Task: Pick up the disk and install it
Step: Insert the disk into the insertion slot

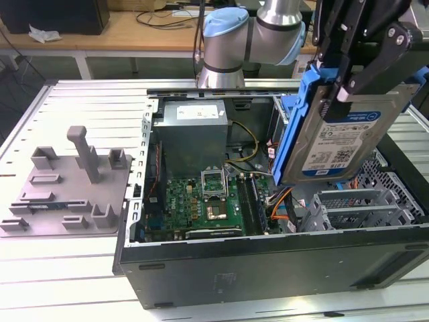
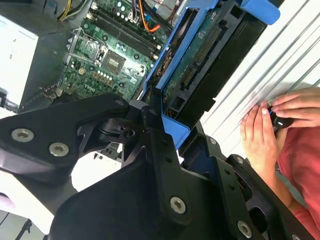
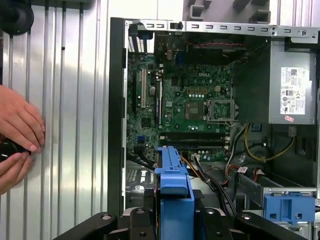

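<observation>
Arm (image 1: 228, 40) comes in from above the open PC case (image 1: 268, 268), gripper (image 1: 348, 80) clamped on the disk's (image 1: 335, 141) upper end. Disk hangs over the case, long axis near vertical w/ slight tilt, label facing the exterior camera. Inside the case: motherboard (image 1: 201, 201), grey PSU box (image 1: 194, 127), cables (image 1: 249, 142).

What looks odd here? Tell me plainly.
Nothing looks damaged or spilled. The disk hangs tilted in the gripper above the open case, and a person's hands are over the table beside it, near the work.
</observation>
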`<state>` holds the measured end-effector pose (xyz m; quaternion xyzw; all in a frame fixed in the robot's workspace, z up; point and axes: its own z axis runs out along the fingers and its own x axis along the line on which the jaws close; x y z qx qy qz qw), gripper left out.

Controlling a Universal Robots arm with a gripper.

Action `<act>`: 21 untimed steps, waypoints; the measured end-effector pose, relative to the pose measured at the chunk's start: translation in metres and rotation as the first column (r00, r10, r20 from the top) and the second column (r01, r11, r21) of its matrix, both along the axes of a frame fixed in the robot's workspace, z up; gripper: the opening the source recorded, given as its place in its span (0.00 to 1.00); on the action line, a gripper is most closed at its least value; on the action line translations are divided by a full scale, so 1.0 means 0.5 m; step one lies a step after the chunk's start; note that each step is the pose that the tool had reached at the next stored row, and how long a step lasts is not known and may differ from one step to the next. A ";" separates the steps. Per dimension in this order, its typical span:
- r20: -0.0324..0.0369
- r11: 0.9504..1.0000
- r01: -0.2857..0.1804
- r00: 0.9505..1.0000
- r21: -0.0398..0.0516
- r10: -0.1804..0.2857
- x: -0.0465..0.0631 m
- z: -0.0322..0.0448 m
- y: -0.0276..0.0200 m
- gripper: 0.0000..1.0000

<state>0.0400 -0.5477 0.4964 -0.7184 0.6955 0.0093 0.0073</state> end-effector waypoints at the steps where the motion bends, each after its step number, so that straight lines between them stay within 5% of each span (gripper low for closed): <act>1: 0.000 1.000 0.000 1.000 0.000 0.000 0.004 -0.001 0.0021 0.37; 13: 0.000 1.000 0.025 1.000 0.000 -0.025 0.047 -0.006 0.0092 0.37; 21: 0.000 0.999 0.054 0.999 -0.001 -0.054 0.077 -0.011 0.0229 0.37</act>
